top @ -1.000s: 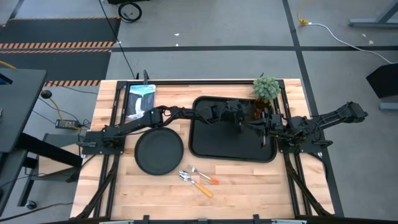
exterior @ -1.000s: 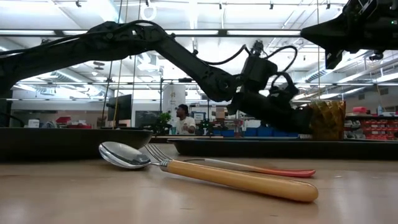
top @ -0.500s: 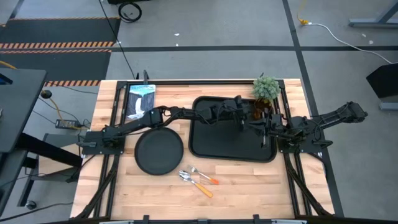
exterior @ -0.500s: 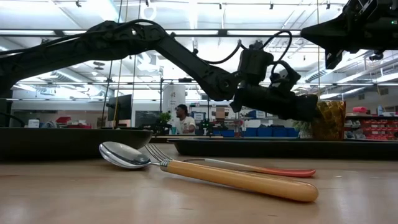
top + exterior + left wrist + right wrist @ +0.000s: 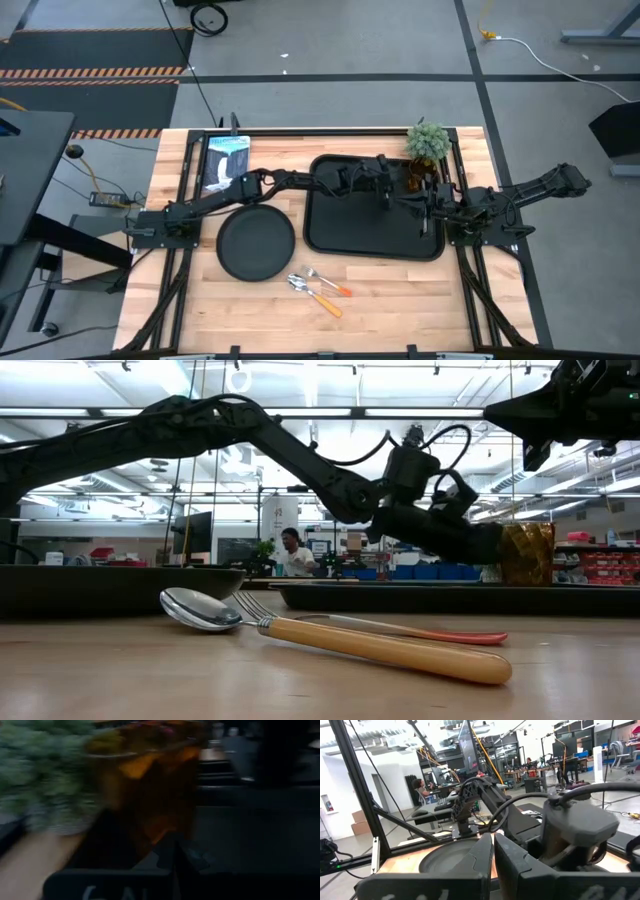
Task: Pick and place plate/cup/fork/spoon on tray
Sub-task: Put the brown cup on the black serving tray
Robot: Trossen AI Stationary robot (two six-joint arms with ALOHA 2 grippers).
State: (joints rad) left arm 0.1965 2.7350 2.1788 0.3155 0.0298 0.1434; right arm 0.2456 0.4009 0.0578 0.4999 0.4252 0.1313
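The amber cup (image 5: 417, 178) stands upright at the far right corner of the black tray (image 5: 370, 245), beside the green plant (image 5: 427, 140). My left gripper (image 5: 402, 183) reaches across the tray from the table's left and is shut and empty at the cup (image 5: 530, 552). My right gripper (image 5: 430, 206) is shut and empty over the tray's right edge. The black plate (image 5: 256, 243) lies on the table left of the tray. The spoon (image 5: 315, 296) and the fork (image 5: 328, 281) lie side by side near the table's front edge. My left gripper has its two fingertips together beside the cup's lower wall (image 5: 155, 835). The fingers come nearly level from the table's left. The cup stays upright. The tray's near rim (image 5: 400, 595) hides its base, so I cannot tell whether it rests on the tray.
A blue-and-white packet (image 5: 225, 160) lies at the far left of the table. The plant (image 5: 35, 770) stands close behind the cup. A person (image 5: 292, 550) shows in the room beyond the table. Bare wood lies in front of the tray.
My left gripper has tipped up a little at the cup and come partway back down. The cup has stayed upright in the same place.
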